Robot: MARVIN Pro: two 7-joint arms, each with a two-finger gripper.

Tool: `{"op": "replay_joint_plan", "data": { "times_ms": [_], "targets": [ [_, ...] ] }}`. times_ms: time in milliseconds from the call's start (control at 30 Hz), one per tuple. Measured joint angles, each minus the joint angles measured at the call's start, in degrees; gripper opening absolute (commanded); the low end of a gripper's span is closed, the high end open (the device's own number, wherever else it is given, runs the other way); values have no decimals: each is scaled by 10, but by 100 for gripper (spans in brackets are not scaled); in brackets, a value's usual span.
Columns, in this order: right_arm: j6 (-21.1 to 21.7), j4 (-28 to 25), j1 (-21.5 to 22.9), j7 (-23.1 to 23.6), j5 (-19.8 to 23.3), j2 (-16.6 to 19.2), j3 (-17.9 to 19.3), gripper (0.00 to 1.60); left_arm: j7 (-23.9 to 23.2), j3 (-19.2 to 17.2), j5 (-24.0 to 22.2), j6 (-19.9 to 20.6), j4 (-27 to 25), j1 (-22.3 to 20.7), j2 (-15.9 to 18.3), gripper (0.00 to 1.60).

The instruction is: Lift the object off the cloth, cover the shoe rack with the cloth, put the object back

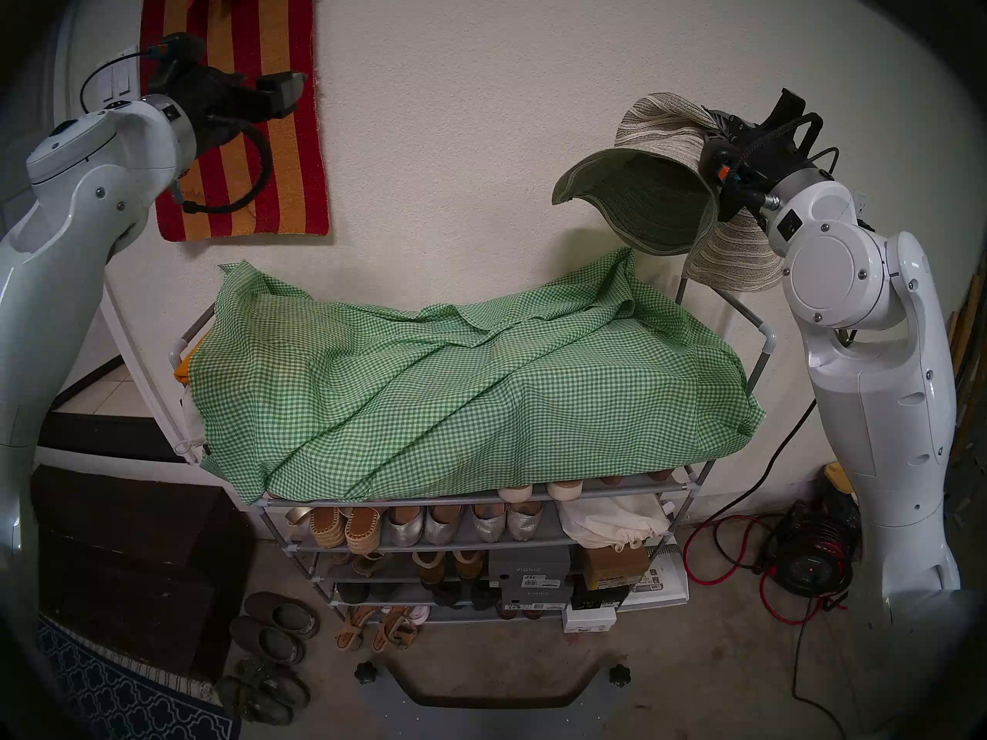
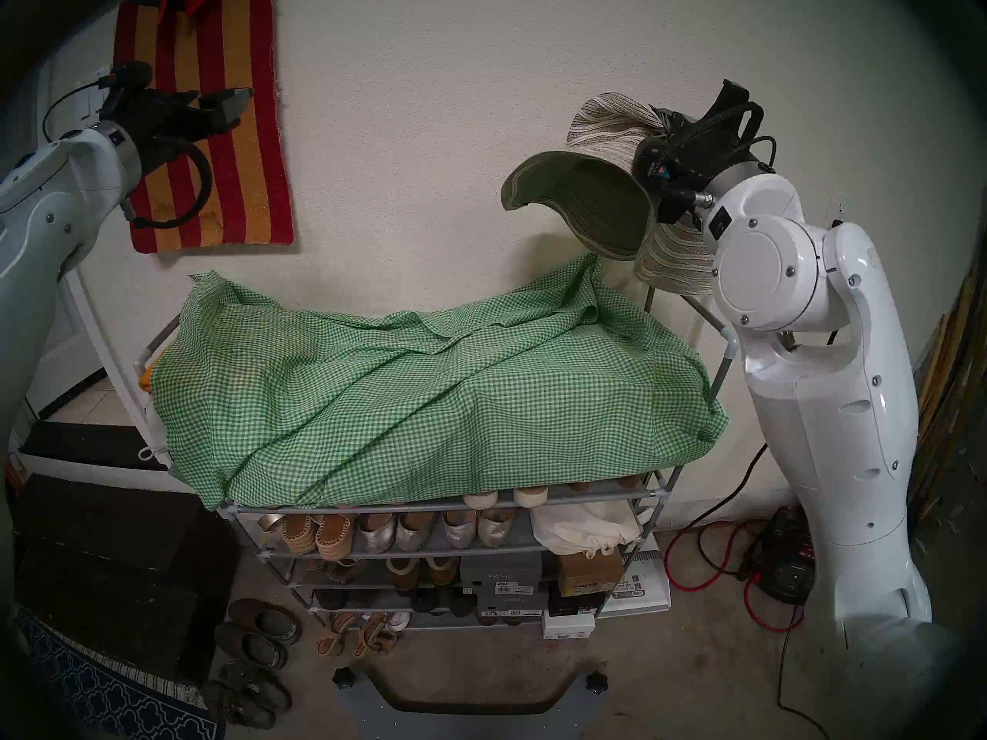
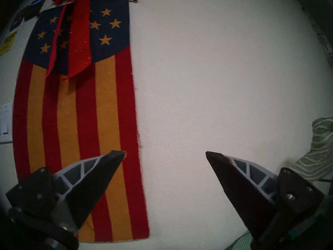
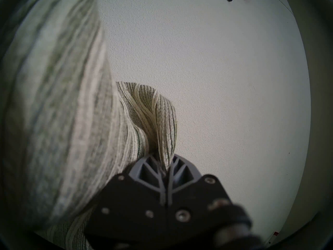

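Observation:
The green-and-white checked cloth (image 1: 454, 381) (image 2: 427, 386) lies rumpled over the top of the grey shoe rack (image 1: 480, 501) (image 2: 454, 506), hanging a little over its front rail. The floppy woven sun hat (image 1: 646, 199) (image 2: 593, 205) (image 3: 317, 150) hangs in the air above the rack's right end, its olive underside facing me. My right gripper (image 1: 713, 122) (image 2: 659, 122) (image 4: 164, 161) is shut on a pinched fold of the hat (image 4: 153, 118). My left gripper (image 1: 288, 93) (image 2: 232, 103) (image 3: 165, 154) is raised high at the left, open and empty, facing the wall.
A red-and-orange striped rug (image 1: 240, 109) (image 3: 81, 136) hangs on the wall behind my left gripper. Shoes and boxes fill the lower shelves (image 1: 454, 525). A dark wooden chest (image 1: 133, 562) stands left of the rack, loose shoes (image 1: 272, 632) lie on the floor, and a cable reel (image 1: 812, 557) sits at the right.

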Motion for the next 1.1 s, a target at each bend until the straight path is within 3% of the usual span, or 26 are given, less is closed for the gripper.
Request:
{"op": "replay_joint_plan", "data": {
  "times_ms": [633,867,1100],
  "targets": [
    [-3,0,0,0,-3,-4,3,0,-13,173,87,61,13,-78,-68,160],
    [-4,0,0,1,-4,-5,3,0,-22,191,86,93,7,-88,-72,160],
    [-5,0,0,1,-5,-6,4,0,-67,208,83,110,-14,-92,-56,160]
  ]
}}
